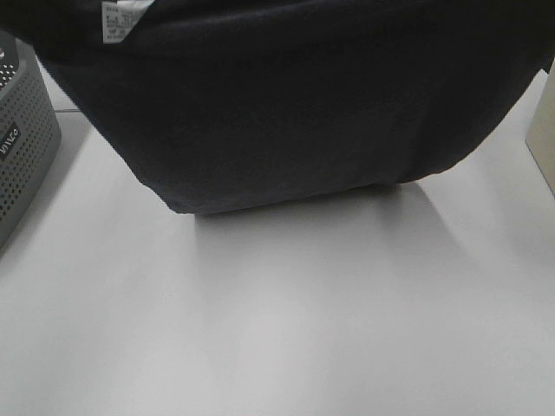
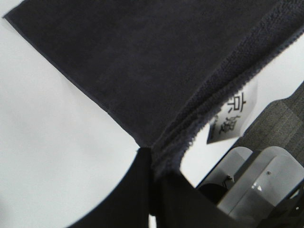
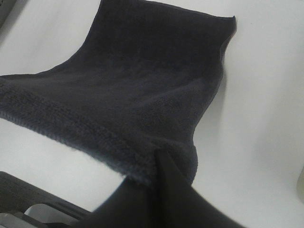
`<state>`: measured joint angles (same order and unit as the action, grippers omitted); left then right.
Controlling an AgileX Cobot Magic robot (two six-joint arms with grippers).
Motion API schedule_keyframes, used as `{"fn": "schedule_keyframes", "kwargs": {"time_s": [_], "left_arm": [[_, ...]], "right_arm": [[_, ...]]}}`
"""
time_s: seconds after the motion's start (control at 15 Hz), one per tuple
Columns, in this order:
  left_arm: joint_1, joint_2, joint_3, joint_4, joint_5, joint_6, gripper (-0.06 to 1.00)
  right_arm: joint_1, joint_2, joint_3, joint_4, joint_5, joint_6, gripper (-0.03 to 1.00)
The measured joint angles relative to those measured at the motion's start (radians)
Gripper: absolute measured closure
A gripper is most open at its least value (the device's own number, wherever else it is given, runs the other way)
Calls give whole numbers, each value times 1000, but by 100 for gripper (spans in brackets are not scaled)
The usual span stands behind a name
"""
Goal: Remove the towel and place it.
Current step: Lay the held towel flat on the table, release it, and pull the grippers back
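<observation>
The towel (image 1: 286, 104), very dark navy terry cloth, hangs spread wide across the upper half of the high view, with a white label (image 1: 121, 19) near its top left. Its lower hem reaches down close to the white table (image 1: 277, 329); I cannot tell whether it touches. Only my left gripper shows in the high view. In the left wrist view my left gripper (image 2: 151, 159) is shut on the towel (image 2: 142, 61) at the hemmed corner beside the label (image 2: 232, 111). My right gripper (image 3: 161, 161) is shut on the towel (image 3: 142, 80) at its other near corner.
The grey perforated basket (image 1: 22, 147) stands at the left edge of the table, beside the towel. A beige object (image 1: 544, 130) sits at the right edge. Grey-white machine parts (image 2: 256, 185) show behind the left gripper.
</observation>
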<state>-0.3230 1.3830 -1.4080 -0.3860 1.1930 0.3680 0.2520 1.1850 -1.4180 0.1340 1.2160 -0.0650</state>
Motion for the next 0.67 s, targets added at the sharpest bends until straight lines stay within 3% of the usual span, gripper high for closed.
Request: {"fn": "schedule_keyframes", "kwargs": {"time_s": [0.4,0.67], "left_arm": [[-101,-96,265,-35,-29,3,94],[-195,-97,387,-10,-30,-19,94]], "right_arm": [[0,-133,160,14,4,53,96],[-2,-157,364,31,6,80,96]]}}
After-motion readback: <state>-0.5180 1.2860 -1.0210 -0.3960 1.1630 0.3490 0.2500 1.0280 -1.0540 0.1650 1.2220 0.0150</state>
